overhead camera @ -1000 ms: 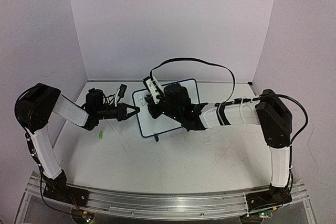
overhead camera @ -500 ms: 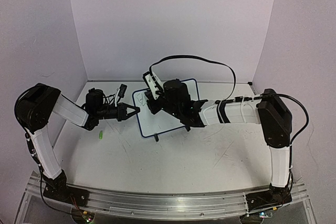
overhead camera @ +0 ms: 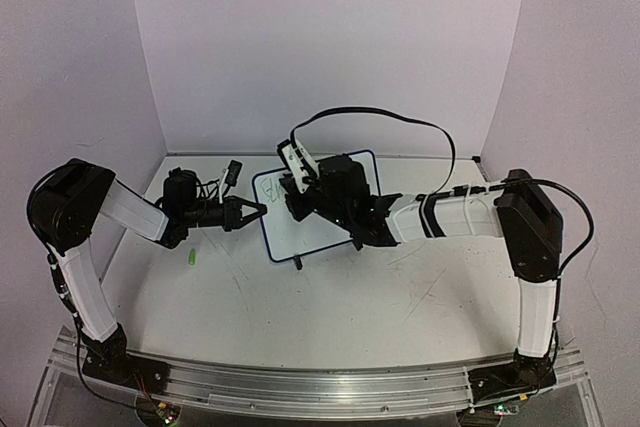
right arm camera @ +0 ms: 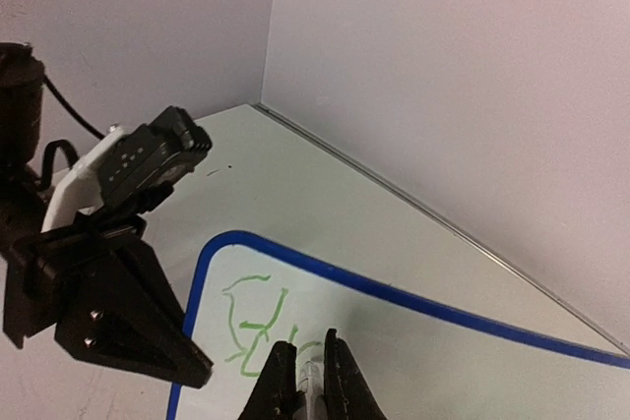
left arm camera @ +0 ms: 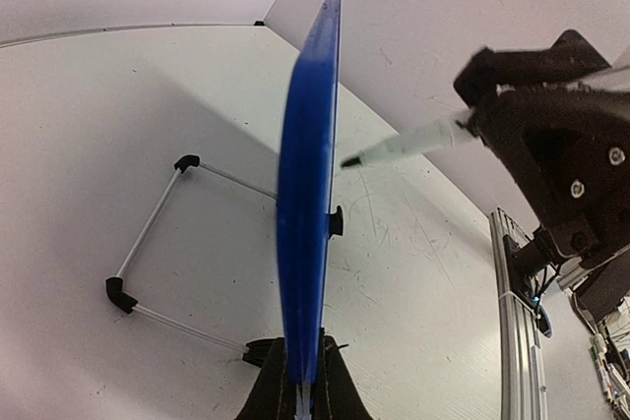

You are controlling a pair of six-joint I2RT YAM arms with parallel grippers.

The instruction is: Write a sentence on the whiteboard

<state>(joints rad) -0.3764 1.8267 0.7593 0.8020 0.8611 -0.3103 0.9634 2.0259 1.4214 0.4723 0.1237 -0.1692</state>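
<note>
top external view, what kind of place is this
Probably a robotics lab test cell: a white-and-black left robot arm and matching right robot arm bolted to a silver aluminium rail, on a scuffed white tabletop boxed in by plain pale walls.

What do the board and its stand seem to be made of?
The board: smooth white face, blue rim, likely coated plastic or metal; green writing lies thin on it. The stand: thin pale rods, perhaps metal, with black, plastic-looking corner joints.
</note>
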